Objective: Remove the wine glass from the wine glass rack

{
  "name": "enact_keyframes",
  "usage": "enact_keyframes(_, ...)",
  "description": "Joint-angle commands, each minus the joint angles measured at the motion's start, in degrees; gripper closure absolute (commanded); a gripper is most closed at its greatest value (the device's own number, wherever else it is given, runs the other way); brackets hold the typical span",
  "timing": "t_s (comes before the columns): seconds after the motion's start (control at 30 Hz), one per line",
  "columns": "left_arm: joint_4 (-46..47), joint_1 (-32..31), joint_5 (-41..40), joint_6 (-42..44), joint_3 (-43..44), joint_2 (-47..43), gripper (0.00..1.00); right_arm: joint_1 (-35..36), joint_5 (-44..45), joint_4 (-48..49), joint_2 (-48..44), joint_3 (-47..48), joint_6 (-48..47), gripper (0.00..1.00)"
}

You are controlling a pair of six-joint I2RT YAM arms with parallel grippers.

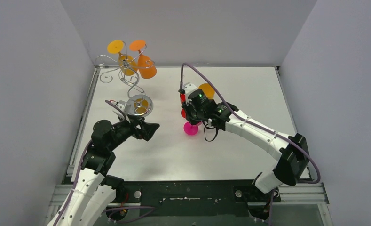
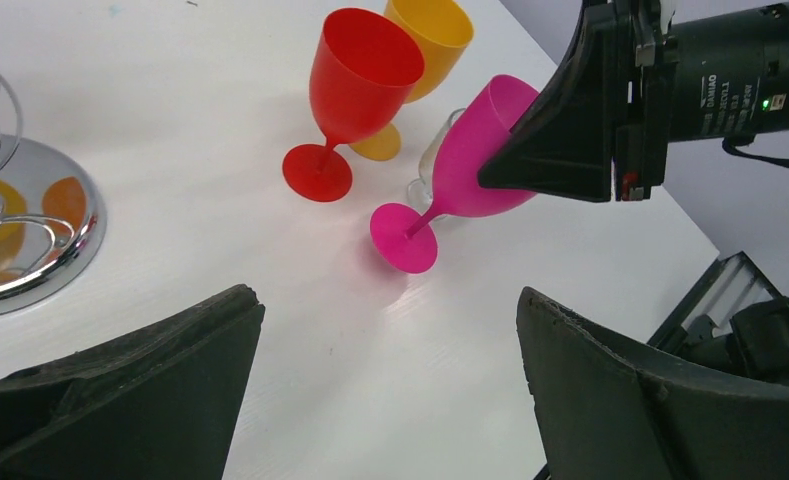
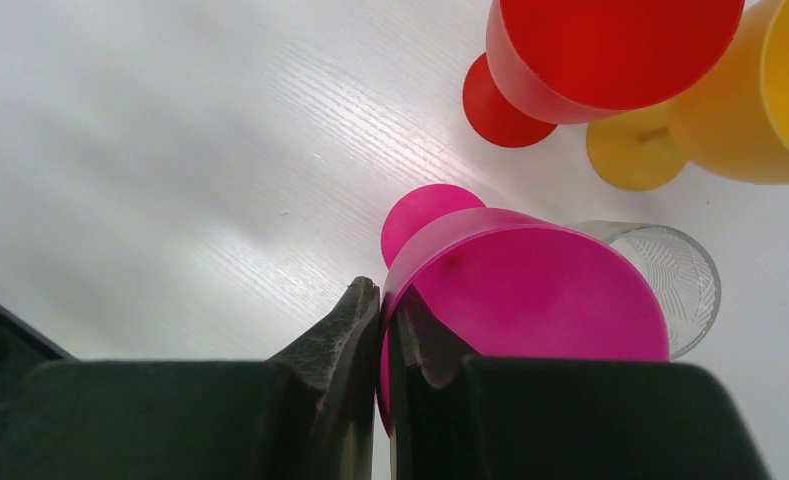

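Pink wine glass [image 3: 530,290], tilted, was pinched at its rim by the closed right pincer [image 3: 385,330], foot at the counter [image 1: 174,155] beside a red glass [image 2: 365,75], well apart from the rack [image 1: 140,104]. Left pincer [image 2: 385,300] gaped wide, empty. Likely next: stand it upright, release.

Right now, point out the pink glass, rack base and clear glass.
pink glass [image 2: 465,140], left wrist view, bowl wall.
rack base [image 2: 70,250], left wrist view, shiny plate.
clear glass [image 3: 680,280], right wrist view, ribbed wall.
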Motion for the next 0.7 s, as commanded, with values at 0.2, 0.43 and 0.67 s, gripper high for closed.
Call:
enact_keyframes(0.2,-4.2,0.6,-5.1,-0.5,5.5,0.5,0.03,0.8,6.6,1.2,6.5,5.6,-1.7,1.0)
enact_keyframes(0.43,-6.2,0.6,-5.6,0.1,6.5,0.7,0.03,0.6,7.4,-0.4,10.5,7.9,-2.4,1.0)
enact_keyframes(0.67,-7.2,0.7,-7.0,0.6,6.5,-0.3,0.03,-0.1,8.0,-0.9,11.9,9.1,-2.5,0.98)
